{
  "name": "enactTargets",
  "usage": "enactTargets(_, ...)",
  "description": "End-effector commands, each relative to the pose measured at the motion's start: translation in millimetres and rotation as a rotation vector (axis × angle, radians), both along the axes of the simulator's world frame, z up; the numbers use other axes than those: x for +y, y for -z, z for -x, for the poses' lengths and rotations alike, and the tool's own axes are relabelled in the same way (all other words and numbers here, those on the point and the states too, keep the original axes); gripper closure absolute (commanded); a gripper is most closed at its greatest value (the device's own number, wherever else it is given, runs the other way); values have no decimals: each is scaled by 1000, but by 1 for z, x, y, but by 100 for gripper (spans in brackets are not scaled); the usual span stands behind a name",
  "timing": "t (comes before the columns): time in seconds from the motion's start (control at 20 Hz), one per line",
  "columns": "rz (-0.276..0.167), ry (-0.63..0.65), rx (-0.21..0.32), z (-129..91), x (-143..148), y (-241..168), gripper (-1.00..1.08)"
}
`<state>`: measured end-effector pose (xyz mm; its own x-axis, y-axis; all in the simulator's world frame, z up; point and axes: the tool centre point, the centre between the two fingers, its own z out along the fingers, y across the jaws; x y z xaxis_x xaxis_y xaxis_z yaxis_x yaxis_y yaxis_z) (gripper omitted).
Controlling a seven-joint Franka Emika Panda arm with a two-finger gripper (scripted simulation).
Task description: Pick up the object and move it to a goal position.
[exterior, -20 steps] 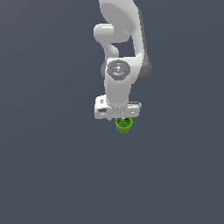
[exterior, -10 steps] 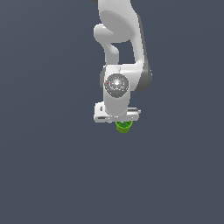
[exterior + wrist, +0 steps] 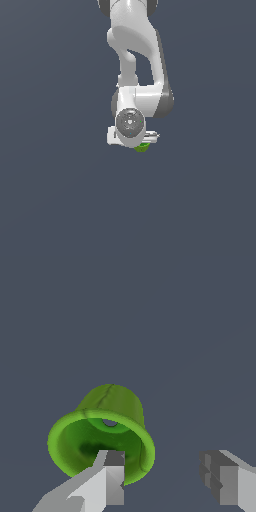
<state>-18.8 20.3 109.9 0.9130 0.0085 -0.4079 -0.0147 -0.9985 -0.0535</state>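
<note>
Since the earlier frames your arm (image 3: 137,75) swung lower, covering more of the cup (image 3: 143,147), which sat at about five o'clock from the wrist joint. In the wrist view the cup (image 3: 102,438) lay tilted, mouth toward the camera. Your claw (image 3: 167,476) was spread, one finger (image 3: 107,478) inside the rim, the other (image 3: 222,478) well apart outside. Judging by looks, it was light, thin-walled, perhaps slippery; pinch the wall near the rim.

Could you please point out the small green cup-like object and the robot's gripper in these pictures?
Small bright green cup-like object (image 3: 107,428): wrist view, on its hollow inside wall.
White robot gripper (image 3: 165,476): wrist view, midway between its two grey fingertips.
</note>
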Motion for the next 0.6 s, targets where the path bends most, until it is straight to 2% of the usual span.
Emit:
enactTargets(0.0, -6, 6, 51, 2, 0, 4, -20)
enactTargets(0.55, -34, 26, 252, 11, 1, 16, -20)
